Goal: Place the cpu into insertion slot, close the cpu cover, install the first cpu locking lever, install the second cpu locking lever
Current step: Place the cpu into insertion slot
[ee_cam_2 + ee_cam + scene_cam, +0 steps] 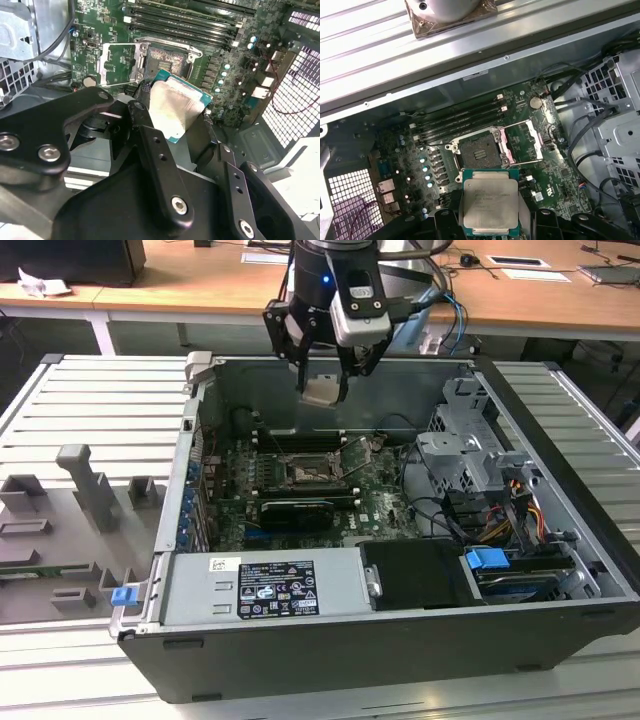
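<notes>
The cpu (490, 207) was clamped in the jaws, hanging well above the insertion slot (479, 150). That slot sat uncovered, with the cpu cover (522, 142) flipped open right beside it and long memory slots (460, 122) near it too.

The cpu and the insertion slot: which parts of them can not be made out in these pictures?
- the cpu: underside faces away in the first wrist view; the pincer covers two edges in the second wrist view.
- the insertion slot: near rim hidden behind the cpu, second wrist view.
- Its contacts: too small in the exterior view.
</notes>
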Robot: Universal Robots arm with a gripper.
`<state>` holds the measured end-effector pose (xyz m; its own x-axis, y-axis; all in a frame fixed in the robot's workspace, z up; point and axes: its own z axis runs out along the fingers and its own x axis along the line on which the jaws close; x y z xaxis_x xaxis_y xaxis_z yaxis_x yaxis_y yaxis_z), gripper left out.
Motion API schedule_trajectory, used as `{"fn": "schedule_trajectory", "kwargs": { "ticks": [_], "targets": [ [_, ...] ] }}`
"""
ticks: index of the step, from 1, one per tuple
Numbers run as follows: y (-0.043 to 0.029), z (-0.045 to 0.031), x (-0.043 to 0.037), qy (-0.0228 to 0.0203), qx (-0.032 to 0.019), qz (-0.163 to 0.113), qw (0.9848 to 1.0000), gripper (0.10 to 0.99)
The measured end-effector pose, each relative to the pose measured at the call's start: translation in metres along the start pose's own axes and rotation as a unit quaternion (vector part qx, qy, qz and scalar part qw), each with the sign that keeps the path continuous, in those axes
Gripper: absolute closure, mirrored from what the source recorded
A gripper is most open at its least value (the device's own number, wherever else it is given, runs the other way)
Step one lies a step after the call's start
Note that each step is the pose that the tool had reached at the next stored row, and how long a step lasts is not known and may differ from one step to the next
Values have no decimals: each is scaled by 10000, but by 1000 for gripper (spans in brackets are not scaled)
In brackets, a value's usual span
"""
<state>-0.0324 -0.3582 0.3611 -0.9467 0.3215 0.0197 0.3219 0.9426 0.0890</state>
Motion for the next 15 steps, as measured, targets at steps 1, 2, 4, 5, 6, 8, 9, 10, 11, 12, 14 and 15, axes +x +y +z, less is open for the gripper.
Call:
{"fn": "schedule_trajectory", "kwargs": {
  "ticks": [1,2,4,5,6,8,9,10,11,12,14,15],
  "targets": [
    [0,5,0,-1,0,9,10000,557],
    [0,8,0,-2,0,21,10000,557],
    [-1,11,0,-5,0,55,10000,557],
    [-1,15,0,-8,-2,91,10000,557],
    [-2,19,0,-11,-2,118,9999,557],
    [-2,25,0,-18,-3,196,9998,557],
    [-2,27,-1,-21,-4,231,9997,557],
    [-3,29,-1,-24,-5,269,9996,557],
    [-3,30,-1,-27,-5,301,9995,557],
    [-3,32,-1,-30,-6,334,9994,557],
    [-3,36,-1,-36,-8,405,9992,557],
    [-3,38,-1,-39,-9,438,9990,557]
  ]
}}
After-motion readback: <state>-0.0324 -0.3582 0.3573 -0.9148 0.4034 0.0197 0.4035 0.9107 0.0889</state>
